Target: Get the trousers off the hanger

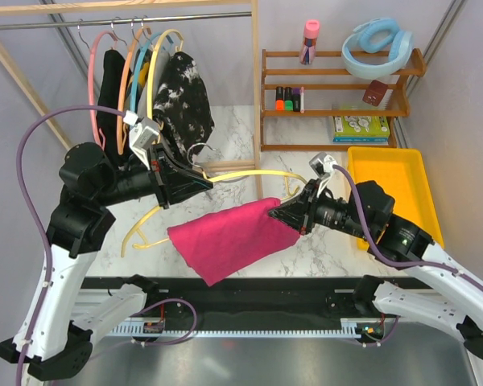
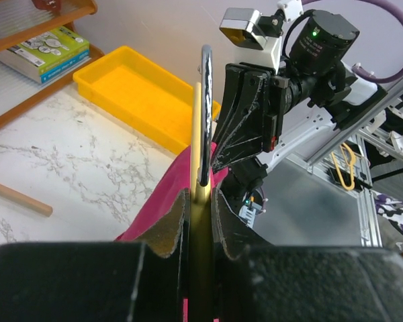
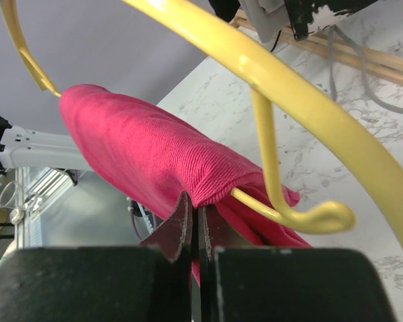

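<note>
As the top camera shows, the left end effector (image 1: 205,183) is clamped on the hanger (image 1: 249,172) and holds it above the marble surface (image 1: 233,133), in front of the rail (image 1: 145,20). The trousers (image 1: 225,237) drape over the hanger between the two arms, clear of the surface. The right end effector (image 1: 275,214) is closed on their right-hand edge. A yellow tray (image 1: 386,173) lies on the surface to the right, beside the right arm.

From the left wrist camera, the fingers (image 2: 174,225) press against both sides of the yellow hanger body (image 2: 196,134), with no gap visible. The metal hook (image 2: 205,114) rises directly above the grip. Pink fabric (image 2: 161,201) hangs just beyond the fingers, and the right end effector (image 2: 245,127) faces this camera.

From the right wrist camera, the fingers (image 3: 178,225) are nearly together and pinch a fold of the trousers (image 3: 141,154). The fabric lies over a yellow bar of the hanger (image 3: 289,87), whose arch crosses the upper part of this view.
</note>
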You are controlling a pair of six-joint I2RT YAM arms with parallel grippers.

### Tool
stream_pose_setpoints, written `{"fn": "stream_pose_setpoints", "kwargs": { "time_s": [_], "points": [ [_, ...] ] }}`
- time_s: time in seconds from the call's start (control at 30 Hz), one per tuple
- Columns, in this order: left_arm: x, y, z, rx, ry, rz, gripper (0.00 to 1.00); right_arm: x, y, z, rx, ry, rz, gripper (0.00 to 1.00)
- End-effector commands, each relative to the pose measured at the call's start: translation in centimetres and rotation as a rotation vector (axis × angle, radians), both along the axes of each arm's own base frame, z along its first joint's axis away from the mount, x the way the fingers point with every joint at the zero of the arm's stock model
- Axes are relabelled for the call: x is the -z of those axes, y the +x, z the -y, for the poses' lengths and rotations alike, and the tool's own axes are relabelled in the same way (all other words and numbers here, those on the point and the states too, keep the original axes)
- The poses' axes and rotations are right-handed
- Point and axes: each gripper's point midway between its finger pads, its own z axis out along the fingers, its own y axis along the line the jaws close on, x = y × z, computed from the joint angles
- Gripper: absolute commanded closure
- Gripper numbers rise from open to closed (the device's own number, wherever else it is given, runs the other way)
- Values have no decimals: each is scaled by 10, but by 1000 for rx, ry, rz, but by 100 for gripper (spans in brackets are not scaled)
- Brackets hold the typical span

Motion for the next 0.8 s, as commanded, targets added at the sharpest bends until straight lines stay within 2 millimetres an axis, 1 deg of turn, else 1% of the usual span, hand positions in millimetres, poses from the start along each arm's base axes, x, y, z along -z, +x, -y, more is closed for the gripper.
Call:
{"fn": "stream_pose_setpoints", "kwargs": {
  "time_s": [0.0,0.03,0.1,0.17,0.2,0.33,0.4,0.53,0.63,0.73,0.77],
  "points": [
    [-17,9,2,-12,-29,145,98,-55,-17,-10,-97,142,33,100],
    [-13,11,2,-12,-21,148,98,-62,-16,-10,-91,164,37,100],
    [-4,16,3,-16,-7,134,98,-84,-19,-9,-99,233,55,100],
    [4,20,4,-19,8,132,98,-99,-19,-10,-101,269,60,100],
    [5,22,4,-31,11,132,98,-109,-18,-9,-95,285,70,100],
    [16,29,3,-48,38,127,98,-130,-15,-4,-60,328,101,100],
    [25,33,4,-53,49,107,98,-142,-13,-4,-50,356,109,100],
    [36,38,4,-66,64,93,98,-157,-8,-4,-29,411,120,100],
    [42,43,4,-83,74,75,98,-172,-12,-8,-59,459,122,100],
    [48,48,5,-93,84,56,98,-194,-16,-10,-97,524,141,100],
    [48,48,5,-91,83,57,98,-204,-18,-7,-96,541,155,100]
  ]
}}
